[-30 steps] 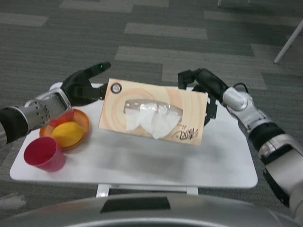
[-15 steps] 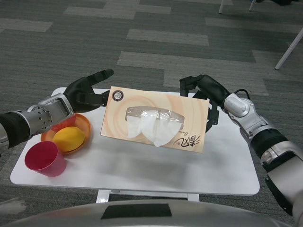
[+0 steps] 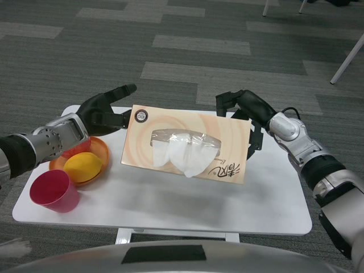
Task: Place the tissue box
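Observation:
A peach-coloured tissue box [image 3: 187, 142] with white tissue sticking out of its top hangs tilted above the middle of the white table [image 3: 227, 199], casting a shadow on it. My left hand [image 3: 105, 111] presses against the box's left end, fingers spread. My right hand [image 3: 244, 105] grips the right end, fingers wrapped over the far corner and down the side. The box is held between the two hands.
An orange bowl [image 3: 98, 149] with a yellow fruit [image 3: 83, 162] sits at the table's left, partly under my left forearm. A pink cup [image 3: 54, 190] stands near the front left corner. A white furniture leg [image 3: 347, 57] shows at the far right on the carpet.
The view shifted a little a second ago, and the box came slightly lower over the table. Over the last half second nothing has visibly moved.

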Action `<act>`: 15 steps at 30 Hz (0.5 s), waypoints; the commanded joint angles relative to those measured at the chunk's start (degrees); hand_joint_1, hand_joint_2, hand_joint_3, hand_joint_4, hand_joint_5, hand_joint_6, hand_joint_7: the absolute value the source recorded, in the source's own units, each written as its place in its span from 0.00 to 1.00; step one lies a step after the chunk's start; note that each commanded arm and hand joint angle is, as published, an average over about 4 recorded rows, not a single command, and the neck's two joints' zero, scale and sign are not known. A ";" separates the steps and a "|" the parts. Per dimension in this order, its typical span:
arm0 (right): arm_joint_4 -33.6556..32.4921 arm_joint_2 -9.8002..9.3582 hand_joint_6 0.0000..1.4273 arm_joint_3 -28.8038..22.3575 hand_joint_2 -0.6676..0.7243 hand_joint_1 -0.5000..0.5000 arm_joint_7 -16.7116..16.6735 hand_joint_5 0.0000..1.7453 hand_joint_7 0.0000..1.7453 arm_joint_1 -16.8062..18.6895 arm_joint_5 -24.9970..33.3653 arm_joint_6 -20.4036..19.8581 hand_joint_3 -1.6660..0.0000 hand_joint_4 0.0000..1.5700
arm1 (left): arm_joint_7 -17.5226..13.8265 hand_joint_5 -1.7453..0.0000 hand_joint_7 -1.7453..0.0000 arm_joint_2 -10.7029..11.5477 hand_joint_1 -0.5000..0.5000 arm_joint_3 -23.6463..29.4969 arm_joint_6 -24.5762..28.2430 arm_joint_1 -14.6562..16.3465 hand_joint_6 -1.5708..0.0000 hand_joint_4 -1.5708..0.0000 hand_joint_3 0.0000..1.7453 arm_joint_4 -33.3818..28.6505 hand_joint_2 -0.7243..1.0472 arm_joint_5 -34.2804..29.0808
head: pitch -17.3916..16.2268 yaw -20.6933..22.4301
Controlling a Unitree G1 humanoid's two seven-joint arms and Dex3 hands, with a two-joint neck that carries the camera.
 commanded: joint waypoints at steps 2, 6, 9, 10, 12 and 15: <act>-0.99 2.76 0.80 0.34 0.45 0.25 -1.88 0.94 0.84 -2.73 2.11 0.20 0.33 1.00 | -2.32 0.29 0.92 -4.40 1.00 -2.46 2.13 -0.35 1.00 0.86 0.05 -2.01 1.00 -13.54 | -0.10 -0.05; -0.50 2.76 0.80 1.66 0.50 0.25 -1.88 0.94 0.86 -2.51 2.16 0.20 0.33 1.00 | -2.28 0.29 0.92 -4.40 1.00 -3.91 2.22 -0.22 1.00 0.86 0.05 -1.88 1.00 -13.76 | -0.15 -0.21; -0.28 2.76 0.80 2.50 0.50 0.25 -1.88 0.94 0.86 -2.38 2.16 0.20 0.33 1.00 | -2.28 0.29 0.92 -4.35 1.00 -4.87 2.26 -0.18 1.00 0.86 0.05 -1.88 1.00 -14.11 | -0.25 -0.24; -0.15 2.76 0.80 2.94 0.50 0.25 -1.88 0.94 0.85 -2.32 2.16 0.20 0.33 1.00 | -2.28 0.29 0.92 -4.31 1.00 -5.36 2.28 -0.18 1.00 0.86 0.05 -1.88 1.00 -14.35 | -0.28 -0.26; 0.11 2.76 0.80 3.84 0.50 0.25 -1.88 0.94 0.86 -2.16 2.13 0.20 0.33 1.00 | -2.28 0.29 0.92 -4.22 1.00 -6.26 2.30 -0.18 1.00 0.86 0.05 -1.88 1.00 -14.70 | -0.35 -0.40; 0.46 2.76 0.80 5.27 0.50 0.25 -1.88 0.94 0.87 -1.90 2.11 0.20 0.33 1.00 | -2.28 0.29 0.92 -4.09 1.00 -7.55 2.35 -0.18 1.00 0.86 0.05 -1.88 1.00 -14.94 | -0.45 -0.59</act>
